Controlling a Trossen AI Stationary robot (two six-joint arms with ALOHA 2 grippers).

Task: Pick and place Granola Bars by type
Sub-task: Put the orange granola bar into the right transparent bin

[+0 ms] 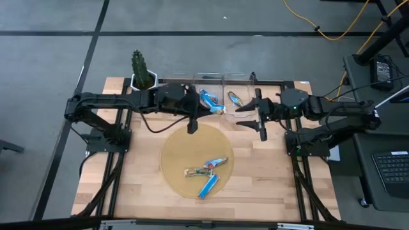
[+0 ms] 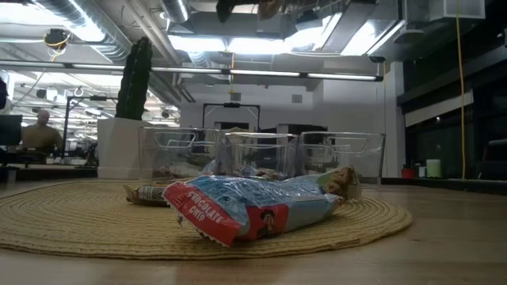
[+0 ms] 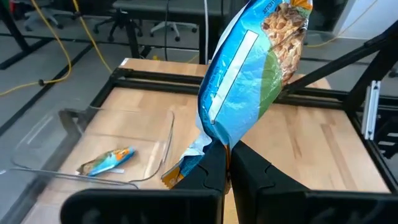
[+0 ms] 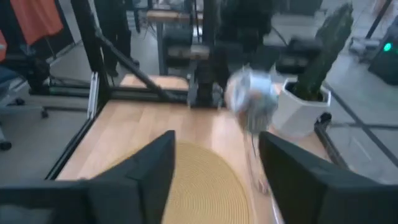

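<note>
My left gripper (image 1: 199,101) (image 3: 227,152) hangs over the row of clear bins (image 1: 220,82) at the table's far edge, shut on a blue granola bar (image 3: 245,81) (image 1: 212,102) with oats pictured on its wrapper. A blue-and-silver bar (image 1: 234,98) (image 3: 106,162) lies flat inside the right-hand bin. On the round woven mat (image 1: 176,153) rest three more bars: a blue-and-silver one (image 1: 216,163), a brown one (image 1: 198,171) and a bright blue one (image 1: 209,186) (image 2: 253,207). My right gripper (image 1: 248,115) (image 4: 214,155) is moving and still opening, over the front of the right-hand bin, touching nothing. My left gripper pinches the blue bar between its two fingers by one crimped end of the wrapper (image 3: 214,138). The bar is lifted clear of everything and juts out beyond the fingertips, tilted, with its free end (image 3: 283,18) farthest from the fingers.
A potted cactus (image 1: 142,71) (image 4: 323,50) stands at the far left corner next to the bins. Black frame rails (image 1: 121,160) run along the table's left and right sides. Bare wood lies near the mat on the near side (image 1: 268,185).
</note>
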